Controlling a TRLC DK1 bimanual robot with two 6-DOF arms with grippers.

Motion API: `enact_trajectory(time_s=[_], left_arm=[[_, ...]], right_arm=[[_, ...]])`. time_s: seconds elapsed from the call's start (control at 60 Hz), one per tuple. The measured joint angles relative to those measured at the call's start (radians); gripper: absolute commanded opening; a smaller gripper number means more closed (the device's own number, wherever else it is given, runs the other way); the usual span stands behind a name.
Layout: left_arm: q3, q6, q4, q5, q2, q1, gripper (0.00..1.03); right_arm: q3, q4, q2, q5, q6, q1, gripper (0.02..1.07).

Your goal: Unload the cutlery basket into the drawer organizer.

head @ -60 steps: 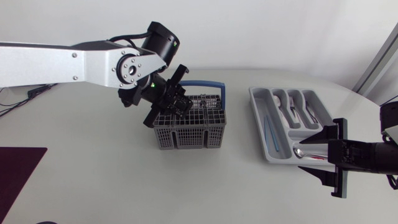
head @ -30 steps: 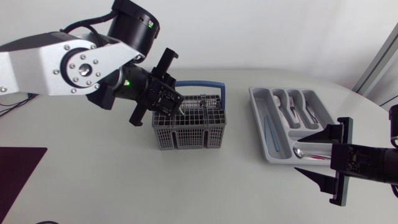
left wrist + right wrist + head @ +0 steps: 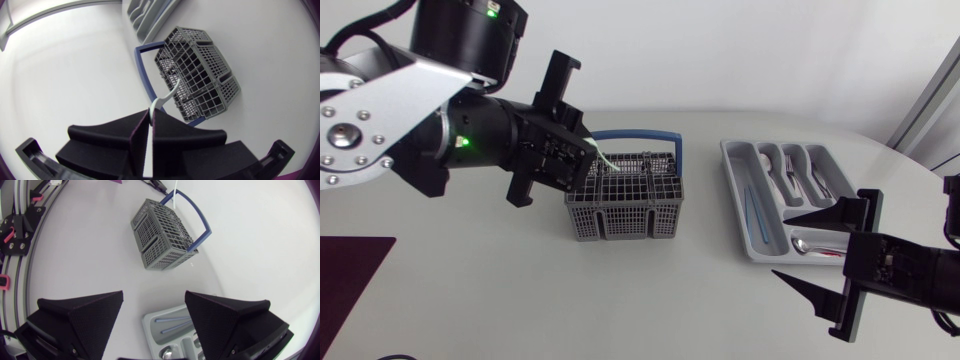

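The grey cutlery basket (image 3: 625, 205) with a blue handle (image 3: 642, 134) stands mid-table. My left gripper (image 3: 582, 158) hangs above its left rim, shut on a thin white plastic utensil (image 3: 607, 162). In the left wrist view the utensil (image 3: 167, 94) runs from between the fingers down towards the basket (image 3: 200, 75). The grey drawer organizer (image 3: 730, 170) lies to the right and holds several pieces. A metal spoon (image 3: 813, 246) rests in its front compartment. My right gripper (image 3: 782, 244) stands open over that front end, touching nothing. In the right wrist view it (image 3: 153, 297) hangs above the organizer (image 3: 167, 322).
A dark purple mat (image 3: 345, 270) lies at the table's front left corner. Pale blue utensils (image 3: 756, 212) lie in the organizer's left slot. Bare tabletop stretches between the basket and the organizer.
My left arm has risen and swung left, drawing the white utensil up out of the basket. My right gripper has opened wider and shifted toward the table's front; the spoon stays in the organizer.
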Motion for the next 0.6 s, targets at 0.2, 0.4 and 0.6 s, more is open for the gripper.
enact_trajectory(time_s=[0.2,0.4,0.6], left_arm=[[0.032,-0.280,-0.057,-0.003,-0.024,-0.102,0.15],[0.158,-0.681,-0.164,0.078,0.083,-0.169,0.15],[0.276,-1.034,-0.236,0.239,0.216,-0.169,0.14]], right_arm=[[-0.023,0.072,-0.042,0.015,0.132,0.048,0.92],[-0.025,0.150,-0.080,0.131,0.277,0.168,0.92],[-0.037,0.271,-0.085,0.355,0.418,0.404,0.92]])
